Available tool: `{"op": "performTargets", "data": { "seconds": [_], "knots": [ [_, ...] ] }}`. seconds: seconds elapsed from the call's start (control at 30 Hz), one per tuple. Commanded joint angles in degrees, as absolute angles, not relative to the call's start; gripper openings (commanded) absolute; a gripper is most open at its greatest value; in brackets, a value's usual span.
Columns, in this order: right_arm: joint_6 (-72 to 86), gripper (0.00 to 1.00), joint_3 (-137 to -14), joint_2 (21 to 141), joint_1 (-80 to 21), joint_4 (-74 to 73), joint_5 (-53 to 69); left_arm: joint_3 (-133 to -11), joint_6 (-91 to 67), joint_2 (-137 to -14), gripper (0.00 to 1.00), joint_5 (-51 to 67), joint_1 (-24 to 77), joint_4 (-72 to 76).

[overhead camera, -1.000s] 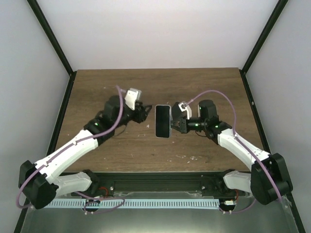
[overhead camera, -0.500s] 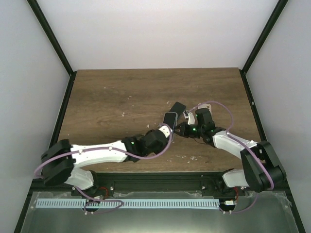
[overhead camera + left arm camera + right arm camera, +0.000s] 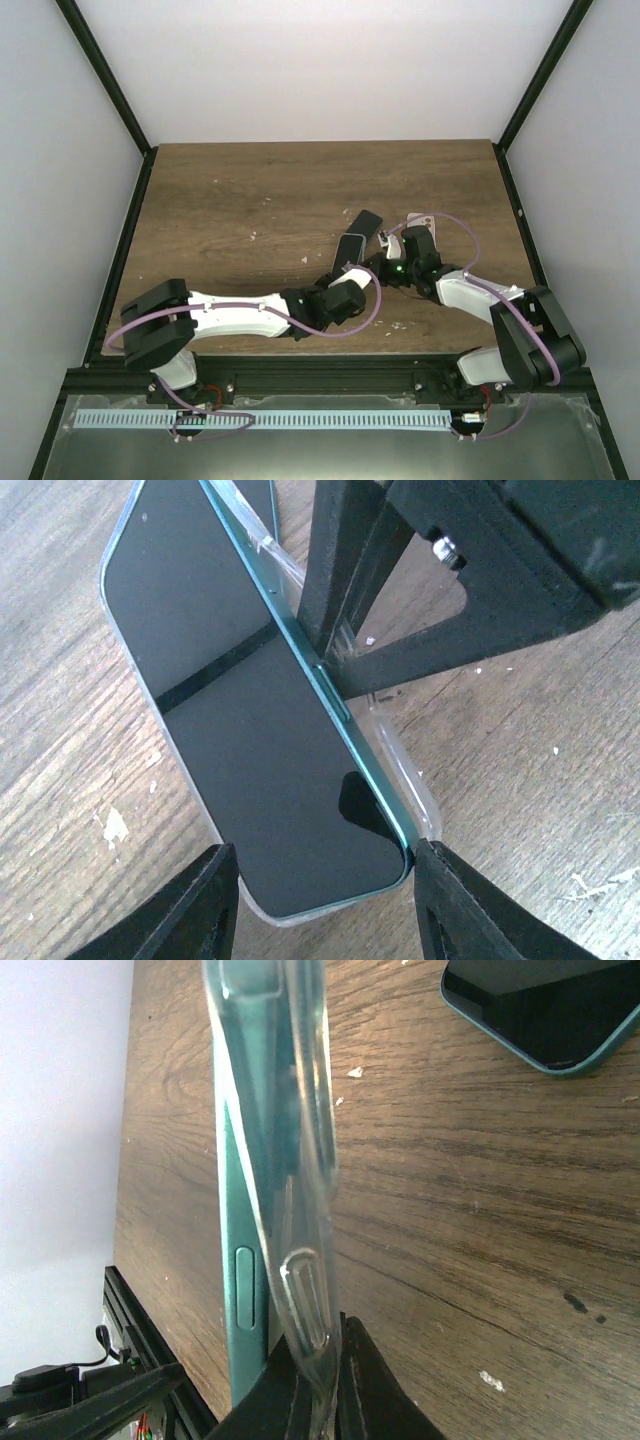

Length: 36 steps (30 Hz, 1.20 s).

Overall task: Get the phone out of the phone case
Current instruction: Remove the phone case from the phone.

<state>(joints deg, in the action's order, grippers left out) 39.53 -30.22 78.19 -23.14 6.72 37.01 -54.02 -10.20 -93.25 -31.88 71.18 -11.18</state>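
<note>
**Left arm** point(image 3: 235, 312): the long links have glossy white shells and the joints have bulky black housings.

**Right arm** point(image 3: 470, 290): same build, with white shells between black joint blocks.

**Cabling:** the left purple cable point(image 3: 378, 297) is thin and runs loose off the arm in open loops. The right purple cable point(image 3: 445, 217) matches it and arcs clear of the wrist section.

**Indicator:** a small green light point(image 3: 399, 267) glows on the right arm's black wrist housing.

**Left end effector** point(image 3: 322, 900): it has two matte black fingers point(image 3: 185, 915) with flat, bevelled faces.

**Right end effector** point(image 3: 315, 1380): it has black angular fingers braced by a triangular black frame. One silver screw head point(image 3: 445, 548) is set into that frame.
</note>
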Motion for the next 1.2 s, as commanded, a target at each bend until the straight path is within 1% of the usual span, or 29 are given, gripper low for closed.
{"op": "performTargets", "data": {
  "seconds": [0.0, 0.17, 0.43, 0.5, 0.57, 0.63, 0.67, 0.7, 0.77, 0.97, 1.07, 1.17],
  "knots": [
    [39.8, 0.01, -30.8, 78.3, -23.5, 10.4, 38.9, -56.3, -8.3, -95.5, 0.49, -35.0, 71.2, -9.5],
    [40.3, 0.01, -30.9, 79.7, -23.5, 10.7, 40.9, -57.3, -8.0, -98.5, 0.51, -36.6, 71.1, -8.7],
    [40.0, 0.01, -31.2, 78.6, -23.5, 10.4, 41.8, -59.2, -7.8, -102.4, 0.42, -48.2, 71.1, -12.0],
    [40.0, 0.01, -31.2, 78.4, -23.4, 10.8, 43.0, -58.6, -7.2, -102.7, 0.42, -51.7, 71.0, -12.6],
    [40.4, 0.01, -31.4, 78.9, -23.4, 10.8, 43.9, -58.2, -7.5, -103.1, 0.46, -55.1, 70.7, -14.0],
    [40.3, 0.01, -31.8, 79.7, -23.4, 10.6, 44.6, -58.3, -9.9, -104.2, 0.54, -59.0, 70.2, -17.0],
    [40.2, 0.01, -32.0, 80.0, -23.4, 10.5, 45.0, -58.4, -11.6, -104.6, 0.56, -60.5, 70.0, -18.4],
    [40.3, 0.01, -32.1, 80.3, -23.4, 10.5, 45.4, -58.5, -12.3, -105.0, 0.55, -61.3, 69.8, -19.5],
    [40.3, 0.01, -32.0, 80.3, -23.4, 10.6, 45.7, -58.6, -12.9, -105.5, 0.48, -62.5, 69.5, -20.8],
    [40.0, 0.01, -32.2, 80.7, -23.4, 10.6, 45.6, -57.8, -10.7, -103.8, 0.13, -60.9, 69.2, -18.5],
    [39.4, 0.01, -32.5, 80.7, -23.4, 10.4, 44.7, -57.7, -10.5, -102.1, 0.01, -59.0, 69.4, -18.0],
    [38.6, 0.01, -32.9, 79.9, -23.3, 9.5, 42.5, -57.5, -13.1, -99.7, 0.0, -56.9, 69.6, -18.5]
  ]
}}
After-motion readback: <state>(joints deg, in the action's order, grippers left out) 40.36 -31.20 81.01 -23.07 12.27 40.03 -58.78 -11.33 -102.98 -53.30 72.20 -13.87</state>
